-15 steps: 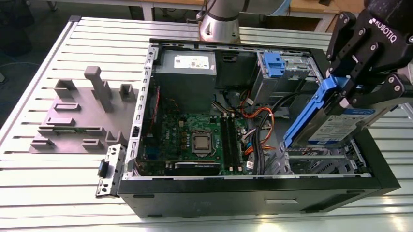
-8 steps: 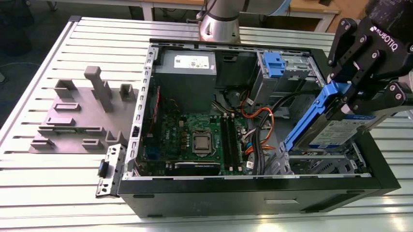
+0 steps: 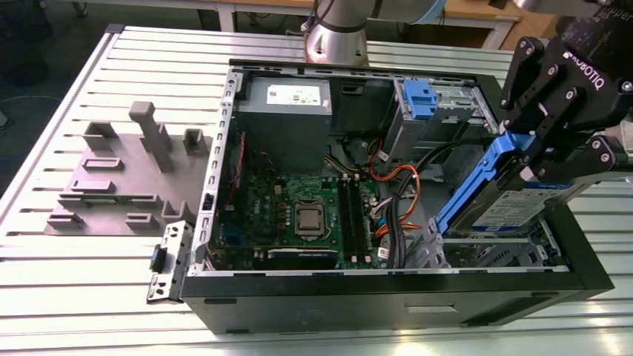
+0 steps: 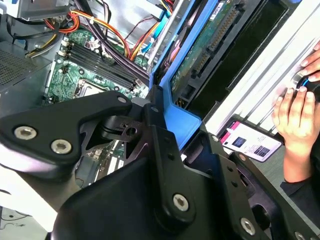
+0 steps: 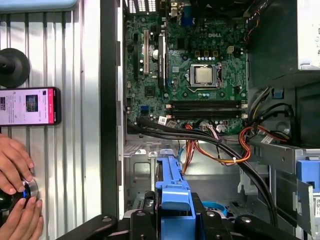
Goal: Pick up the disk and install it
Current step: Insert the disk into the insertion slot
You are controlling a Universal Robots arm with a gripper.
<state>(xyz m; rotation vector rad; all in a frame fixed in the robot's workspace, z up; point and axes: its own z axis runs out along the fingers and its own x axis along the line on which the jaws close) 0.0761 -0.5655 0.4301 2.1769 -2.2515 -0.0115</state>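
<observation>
My gripper (image 3: 542, 157) is shut on the disk (image 3: 516, 205), a silver drive with a white-and-blue label in a blue carrier (image 3: 473, 185). The disk hangs steeply tilted, its low end at the metal drive bay (image 3: 494, 248) in the near corner of the open computer case (image 3: 396, 285), on the exterior view's right. In the second wrist view the disk's green circuit-board underside (image 4: 210, 45) and the blue carrier (image 4: 177, 117) run out from between the black fingers (image 4: 160, 135). The first wrist view has the carrier's blue end (image 5: 172, 192) clamped in the gripper (image 5: 172, 222), above the bay floor (image 5: 142, 172).
Inside the case lie the motherboard (image 3: 296, 215), a grey power-supply box (image 3: 287, 100), orange and black cables (image 3: 396, 185) and a lone blue bracket (image 3: 420, 100). A grey fixture (image 3: 124, 170) stands on the slatted table. A person's hands (image 5: 17, 165) and a phone (image 5: 30, 106) are beside the case.
</observation>
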